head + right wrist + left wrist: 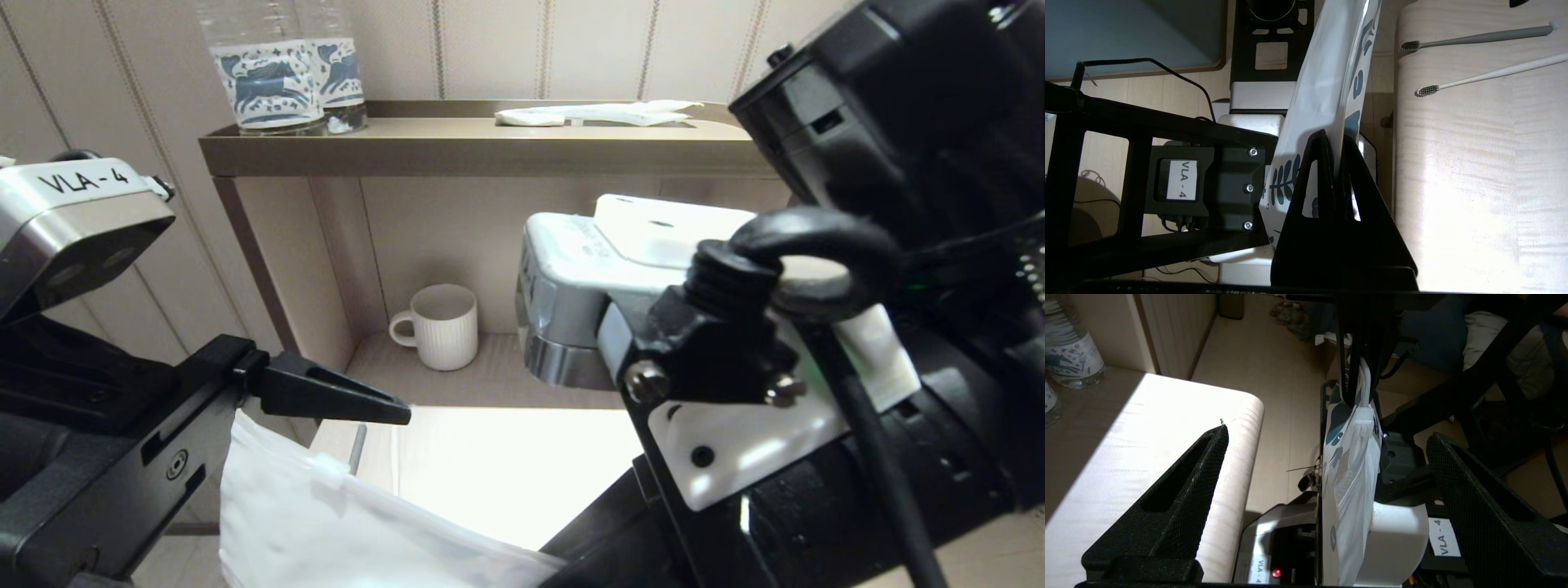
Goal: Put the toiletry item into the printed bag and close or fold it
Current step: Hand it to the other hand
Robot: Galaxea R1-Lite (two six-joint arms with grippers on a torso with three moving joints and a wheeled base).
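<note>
The printed bag [1327, 81], white with teal leaf motifs, hangs in the air off the table's front edge. My right gripper [1336, 136] is shut on its edge. In the left wrist view the bag [1349, 490] hangs edge-on between my left gripper's [1329, 433] wide-open fingers [1208, 457], touching neither. From the head camera the bag [326, 523] shows at the bottom, just under one left finger [343, 396]; the right gripper is hidden behind its own wrist. A grey toothbrush [1474, 38] and a white toothbrush [1486, 75] lie side by side on the pale tabletop [1474, 183].
Two bottles with blue-printed labels [282, 73] stand on the upper shelf [473, 143], with flat white packets [600, 114] further right. A white ribbed mug [441, 327] sits in the niche below. My right arm [816, 367] fills the right of the head view.
</note>
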